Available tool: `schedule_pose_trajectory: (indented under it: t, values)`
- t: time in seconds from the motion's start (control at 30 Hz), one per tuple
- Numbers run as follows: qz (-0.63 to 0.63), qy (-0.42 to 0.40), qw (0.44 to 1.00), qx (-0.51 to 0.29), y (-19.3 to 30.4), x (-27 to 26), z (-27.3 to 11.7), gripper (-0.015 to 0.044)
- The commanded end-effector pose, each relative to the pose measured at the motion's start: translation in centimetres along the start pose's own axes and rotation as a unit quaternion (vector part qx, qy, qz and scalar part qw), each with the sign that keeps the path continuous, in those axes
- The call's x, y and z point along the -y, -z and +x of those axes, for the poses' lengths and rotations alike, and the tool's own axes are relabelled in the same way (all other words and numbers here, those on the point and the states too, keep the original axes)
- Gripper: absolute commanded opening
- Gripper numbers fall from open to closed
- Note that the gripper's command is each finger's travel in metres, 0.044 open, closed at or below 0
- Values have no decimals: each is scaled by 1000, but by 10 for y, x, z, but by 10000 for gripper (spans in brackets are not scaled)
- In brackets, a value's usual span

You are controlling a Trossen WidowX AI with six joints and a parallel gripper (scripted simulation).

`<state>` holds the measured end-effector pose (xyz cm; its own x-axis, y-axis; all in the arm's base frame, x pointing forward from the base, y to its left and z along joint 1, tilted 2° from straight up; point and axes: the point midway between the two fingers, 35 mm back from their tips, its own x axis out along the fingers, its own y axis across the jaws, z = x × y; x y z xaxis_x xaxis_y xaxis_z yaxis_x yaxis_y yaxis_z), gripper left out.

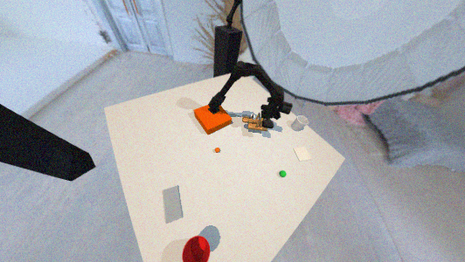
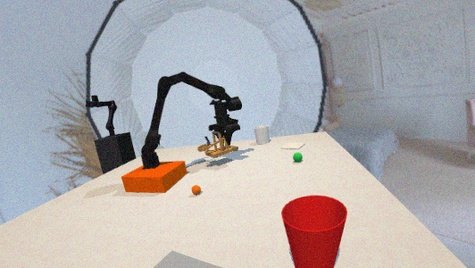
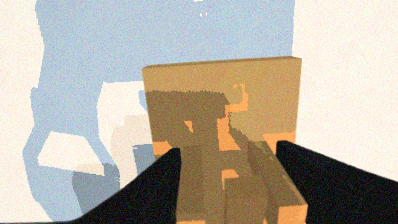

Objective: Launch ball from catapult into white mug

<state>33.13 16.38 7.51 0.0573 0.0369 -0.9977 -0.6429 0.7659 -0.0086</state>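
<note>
— Please, what looks like wood?
— The catapult (image 1: 258,127) (image 2: 221,151) (image 3: 260,85), in the middle of the wrist frame — tan wood, smooth and matt.
— And the red cup (image 1: 196,251) (image 2: 313,228), lower right of the exterior frame?
— It looks like smooth plastic, a little glossy.
— The black gripper fingers?
— They have a matt look.
</note>
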Motion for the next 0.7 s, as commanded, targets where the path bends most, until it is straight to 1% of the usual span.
schedule_pose_trajectory:
  t: [0.0,0.1,0.37,0.67]
  values:
    - [1,0,1000,2,-29,-64,0,0]
    - [1,-1,1000,2,-35,-85,0,0]
    - [1,-1,1000,2,-36,-85,1,0]
    - [1,-1,1000,2,-37,-85,15,0]
